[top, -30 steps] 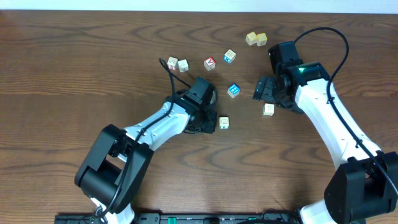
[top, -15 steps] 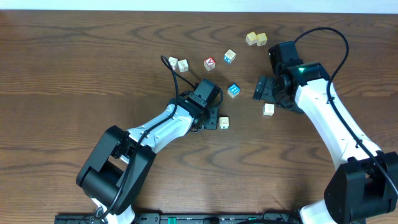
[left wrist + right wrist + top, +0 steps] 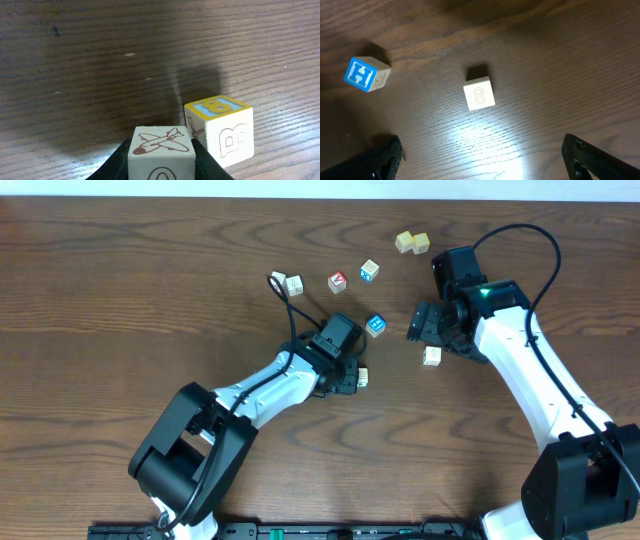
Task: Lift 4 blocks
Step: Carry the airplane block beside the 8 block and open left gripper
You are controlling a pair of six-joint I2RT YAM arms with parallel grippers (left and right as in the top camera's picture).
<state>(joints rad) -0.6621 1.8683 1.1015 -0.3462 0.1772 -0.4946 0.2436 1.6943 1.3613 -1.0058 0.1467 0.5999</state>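
Note:
My left gripper (image 3: 161,159) is shut on a cream block (image 3: 160,141) printed with an airplane; its black fingers (image 3: 119,159) press both sides. Just right of it a second cream block (image 3: 220,131) with a yellow-and-blue top stands on the table, close beside the held one. From overhead, the left gripper (image 3: 348,372) hides the held block and that neighbour (image 3: 362,377) peeks out at its right. A blue block (image 3: 375,326) (image 3: 366,74) and a cream block marked 8 (image 3: 432,356) (image 3: 479,93) lie apart on the wood. My right gripper (image 3: 420,325) (image 3: 480,157) hangs open, with nothing in it.
Further back lie a red-faced cube (image 3: 337,282), a cream cube with a blue face (image 3: 369,271), a pair of yellow cubes (image 3: 411,242) and a cream cube (image 3: 294,284) near the left arm's cable. The brown wooden table (image 3: 120,300) stretches left.
My left gripper has slid to the right, bringing the held block up beside the cream block lying there. The right arm has not moved.

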